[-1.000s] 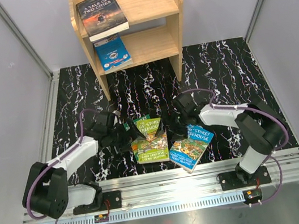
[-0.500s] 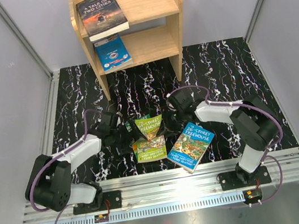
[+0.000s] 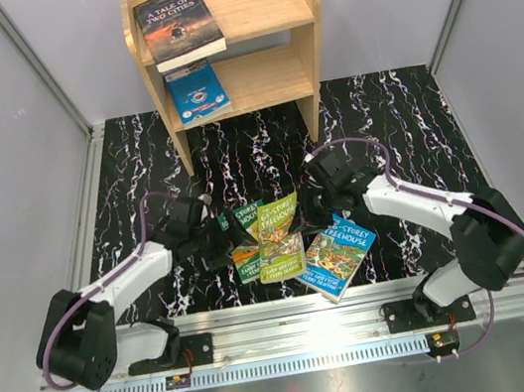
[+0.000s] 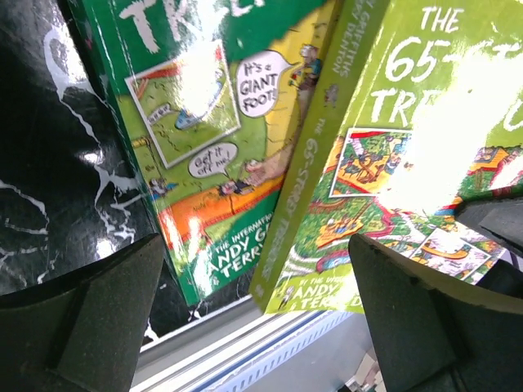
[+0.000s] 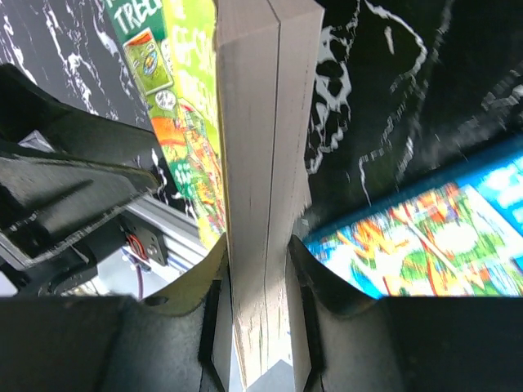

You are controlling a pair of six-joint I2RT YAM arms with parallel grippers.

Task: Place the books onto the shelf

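Note:
My right gripper [image 3: 303, 211] is shut on the page edge [image 5: 261, 122] of a lime-green "65-Storey Treehouse" book [image 3: 278, 233], which is tipped up off the mat. A darker green Treehouse book [image 3: 245, 259] lies flat under and left of it. My left gripper [image 3: 217, 239] stands open beside both green covers [image 4: 204, 122], touching neither. The blue-green "26-Storey Treehouse" book [image 3: 336, 256] lies flat to the right. On the light-wood shelf [image 3: 259, 0], "A Tale of Two Cities" [image 3: 178, 24] rests on the top tier and a blue book [image 3: 196, 91] on the lower tier.
The black marbled mat [image 3: 381, 126] covers the table between the shelf and the arms. An aluminium rail [image 3: 304, 325] runs along the near edge, just in front of the books. Grey walls close in the left and right sides.
My right gripper has closed on the lime-green book's edge and tipped it up, shifting it right. The left gripper stayed open and moved slightly.

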